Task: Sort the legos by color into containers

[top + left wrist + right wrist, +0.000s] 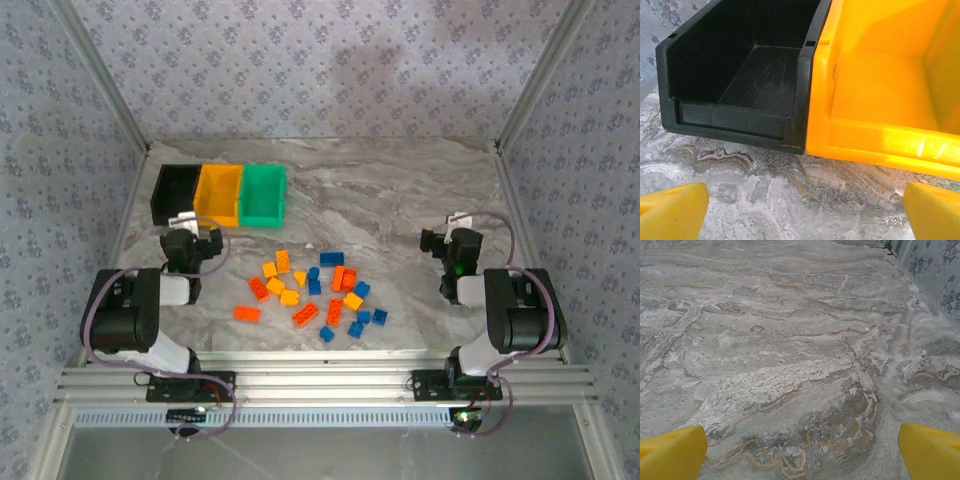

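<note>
left fingers (670,210) wide, empty, facing the containers (218,213); right fingers (670,452) wide over table (790,340); legos (338,279) scattered on it

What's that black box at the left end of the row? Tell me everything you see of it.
The black open-topped rectangular plastic bin stands upright on the grey marbled table, its right wall pressed against the yellow-orange plastic bin. It is empty, its floor scuffed and dusty, with tall side walls and a low front lip.
</note>
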